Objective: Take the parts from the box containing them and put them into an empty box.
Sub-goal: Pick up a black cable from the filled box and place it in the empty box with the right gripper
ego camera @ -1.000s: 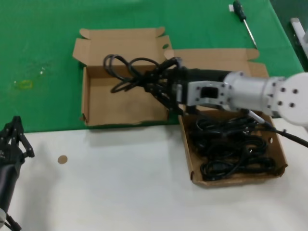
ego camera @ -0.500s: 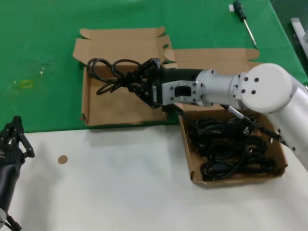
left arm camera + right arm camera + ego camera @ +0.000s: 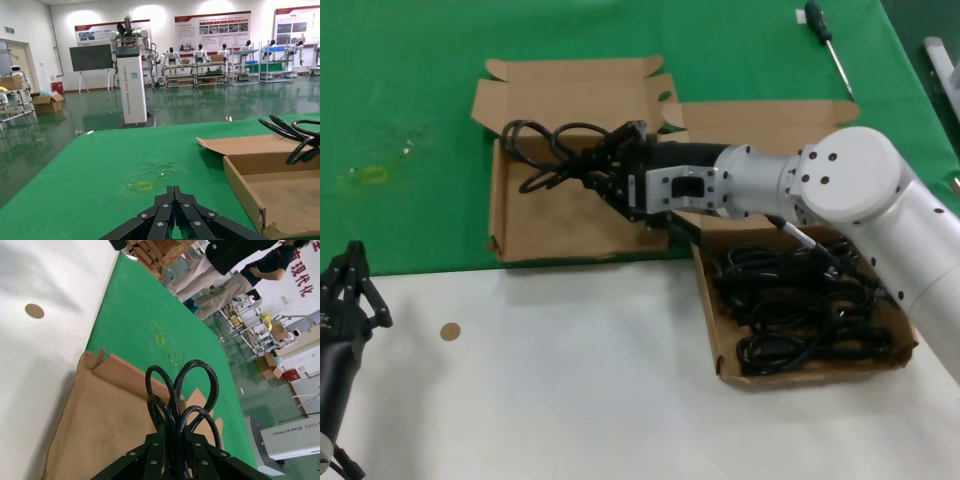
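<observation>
Brown corrugated cardboard frames the job: the smaller, shallow mailer box with the short eared lid (image 3: 535, 215) lies open on the green cloth, and directly beside it, to my right and straddling the edge of the white tabletop (image 3: 570, 380), sits the larger brown mailer box (image 3: 905, 330) with the rest of the black power cords (image 3: 800, 315) heaped in it. I judge the two boxes sit side by side so that a cord needs only a short sideways carry, and I hold my load by its middle so the loose loops hang clear of the cardboard walls. My right end effector (image 3: 610, 175) reaches across over the smaller box, its black fingers pinched on one black coiled power cord (image 3: 548, 152); in the right wrist view the loops (image 3: 182, 395) fan out past the fingertips, with the bare brown floor of the box below them. The bundle looks lifted above the box floor, not resting on it, so the release is not yet done. My next move, as I judge it, is to lower and let go, watching that no loop drapes over the box's back wall. My left end effector (image 3: 345, 290) waits parked low at the near left edge of the tabletop, its fingers pressed together on nothing, as the left wrist view (image 3: 172, 217) shows
</observation>
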